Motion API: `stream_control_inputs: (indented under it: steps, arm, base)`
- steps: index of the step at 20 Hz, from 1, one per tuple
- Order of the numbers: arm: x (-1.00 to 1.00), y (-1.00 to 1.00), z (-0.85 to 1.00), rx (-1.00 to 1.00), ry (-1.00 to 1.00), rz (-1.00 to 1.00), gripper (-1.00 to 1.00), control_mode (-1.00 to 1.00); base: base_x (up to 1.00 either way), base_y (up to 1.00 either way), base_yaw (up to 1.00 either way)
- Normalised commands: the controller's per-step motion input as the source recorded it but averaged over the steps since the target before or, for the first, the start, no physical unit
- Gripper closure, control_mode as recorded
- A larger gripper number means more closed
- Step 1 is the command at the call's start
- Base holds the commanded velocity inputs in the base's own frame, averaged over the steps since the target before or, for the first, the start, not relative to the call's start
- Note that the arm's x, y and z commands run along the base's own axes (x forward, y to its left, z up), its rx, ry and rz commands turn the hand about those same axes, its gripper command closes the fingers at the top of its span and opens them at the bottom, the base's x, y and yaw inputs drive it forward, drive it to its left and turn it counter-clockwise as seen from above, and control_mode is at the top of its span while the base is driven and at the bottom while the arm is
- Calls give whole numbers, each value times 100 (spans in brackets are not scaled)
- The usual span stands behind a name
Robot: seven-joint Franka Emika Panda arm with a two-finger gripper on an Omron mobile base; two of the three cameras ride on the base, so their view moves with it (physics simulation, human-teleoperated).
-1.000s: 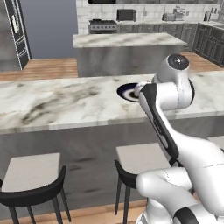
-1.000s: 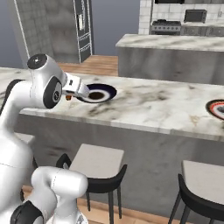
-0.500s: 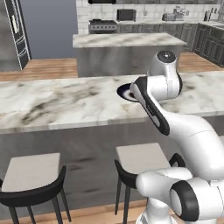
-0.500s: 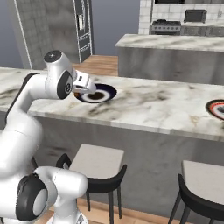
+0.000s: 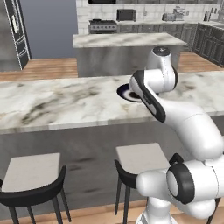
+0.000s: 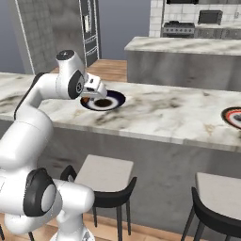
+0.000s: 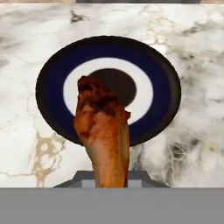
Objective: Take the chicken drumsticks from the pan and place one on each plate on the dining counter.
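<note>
Drumstick [image 7: 103,131]: pinched in pincer [image 6: 96,90], hanging over near rim of blue-ringed plate [image 7: 52,78] on marble surface [image 6: 169,113]. Advice: carry forward to centre, lower, then release.

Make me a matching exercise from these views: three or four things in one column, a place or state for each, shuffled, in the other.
1. drumstick
2. blue plate
3. red-rimmed plate
4. stools

A. far along the counter
B. held in the shut gripper
C. below the counter's front
D. on the counter under the drumstick

Pairs: 1-B, 2-D, 3-A, 4-C
</note>
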Motion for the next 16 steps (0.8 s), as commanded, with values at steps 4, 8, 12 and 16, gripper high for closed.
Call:
stream_control_inputs:
  steps: [4, 8, 12, 16]
  arm:
    - [13, 0, -18, 0, -3, 0, 100, -100]
    - [15, 0, -24, 0, -8, 0, 100, -100]
    - [19, 0, -23, 0, -5, 0, 100, -100]
    - [29, -3, -8, 0, -1, 0, 100, -100]
  base:
    - [0, 0, 0]
    - [0, 0, 0]
    - [0, 0, 0]
    - [0, 0, 0]
